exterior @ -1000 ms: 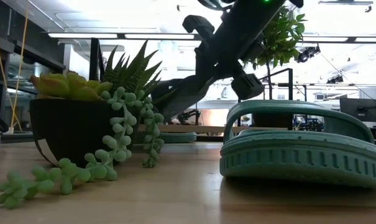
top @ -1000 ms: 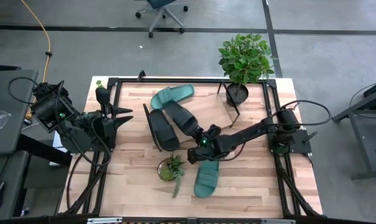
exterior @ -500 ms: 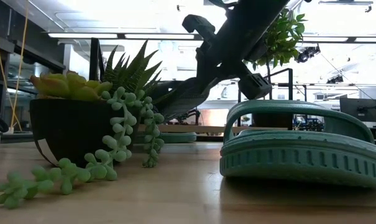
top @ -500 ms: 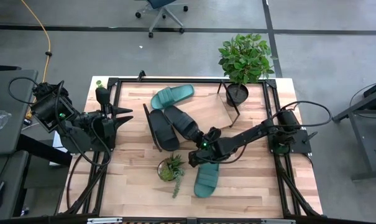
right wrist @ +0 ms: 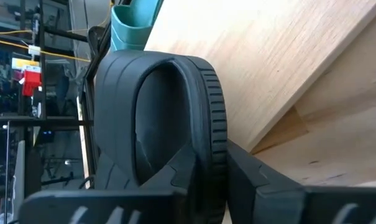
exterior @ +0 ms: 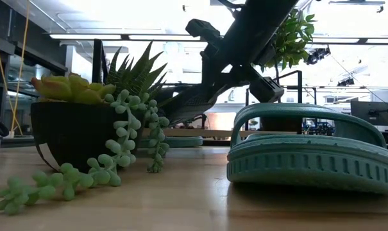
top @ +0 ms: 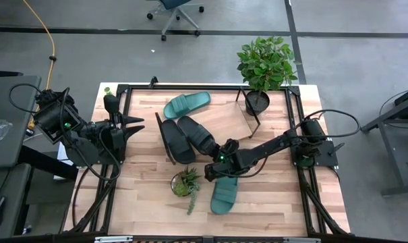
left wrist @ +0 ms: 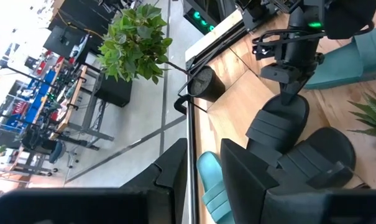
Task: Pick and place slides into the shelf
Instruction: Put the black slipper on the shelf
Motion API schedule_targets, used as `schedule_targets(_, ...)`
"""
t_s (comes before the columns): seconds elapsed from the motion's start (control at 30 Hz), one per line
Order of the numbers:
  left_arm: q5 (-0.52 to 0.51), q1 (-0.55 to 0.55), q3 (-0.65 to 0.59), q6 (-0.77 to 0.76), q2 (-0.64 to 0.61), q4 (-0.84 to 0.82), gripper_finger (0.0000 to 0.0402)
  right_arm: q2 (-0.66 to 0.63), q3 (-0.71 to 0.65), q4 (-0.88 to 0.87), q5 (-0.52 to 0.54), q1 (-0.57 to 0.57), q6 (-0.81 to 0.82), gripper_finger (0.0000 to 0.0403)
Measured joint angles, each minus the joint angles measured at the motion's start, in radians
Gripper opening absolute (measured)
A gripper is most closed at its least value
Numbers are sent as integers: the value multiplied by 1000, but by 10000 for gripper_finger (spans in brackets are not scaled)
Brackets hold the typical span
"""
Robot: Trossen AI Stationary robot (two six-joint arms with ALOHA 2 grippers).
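High view: right arm at a black slide on the shelf

High view, centre of frame: the right gripper (top: 219,154) sits at the near end of a black slide (top: 196,133) that lies diagonally on the shelf (top: 232,120). The right wrist view shows the edge of that slide's sole between the two dark fingers (right wrist: 250,177), rim touching them; whether they are clamped tight or have let go cannot be told.

- Second black slide (top: 175,142): just left of the first, its far end touching or nearly touching it, left of centre in the high view.
- Teal slide one (top: 187,103): upper centre of the high view, near the far edge of the table (top: 271,196), beside the far ends of the black pair.
- Teal slide two (top: 224,192): lower centre, flat on the table, just below the right gripper. It fills the right half of the low view, strap up.
- Small succulent pot (top: 185,183): lower centre, just left of that teal slide; large at the left of the low view.
- Leafy potted plant (top: 265,66): upper right, at the shelf's far right end.

Left gripper (top: 131,128): waits at the left edge of the table, well apart from the slides, holding nothing; its fingers (left wrist: 250,180) stand with a narrow gap in the left wrist view.
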Motion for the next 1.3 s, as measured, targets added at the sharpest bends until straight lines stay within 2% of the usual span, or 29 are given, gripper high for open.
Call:
schedule_targets(0.33,-6,0,0,3,0,0,85,0,0,30,-22,0,-18,53)
schedule_targets(0.73,-6,0,0,3,0,0,85,0,0,53,-63,8,-11,151)
schedule_targets(1.3,-6,0,0,29,0,-1,85,1,0,57,-157,61,0,157)
